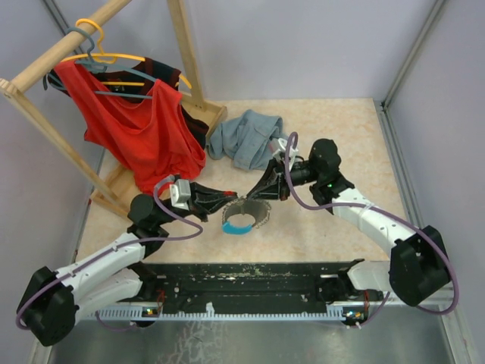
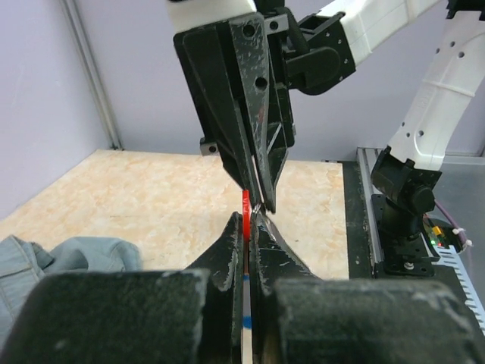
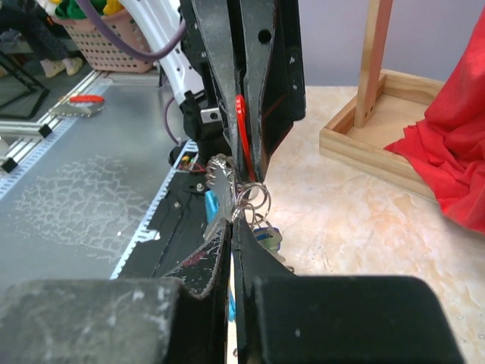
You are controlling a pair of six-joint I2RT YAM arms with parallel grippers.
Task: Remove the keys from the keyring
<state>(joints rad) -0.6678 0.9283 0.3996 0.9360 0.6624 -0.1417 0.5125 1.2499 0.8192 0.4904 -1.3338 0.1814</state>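
Fingers of the left gripper point(image 2: 247, 227) pinch tight on a red key point(image 2: 245, 212), while the right gripper point(image 3: 231, 227) is clamped on the silvery chain point(image 3: 254, 201) of the keyring point(image 1: 241, 220), held between them at the middle of the table point(image 1: 333, 136). Pulling apart off-line could, by the look of it, jam the key on the chain or slip either narrow grip.

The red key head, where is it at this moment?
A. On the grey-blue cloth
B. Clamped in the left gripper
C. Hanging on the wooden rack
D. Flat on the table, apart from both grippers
B: in the left wrist view the red key head stands on edge between the shut jaws of the left gripper, raised above the table.
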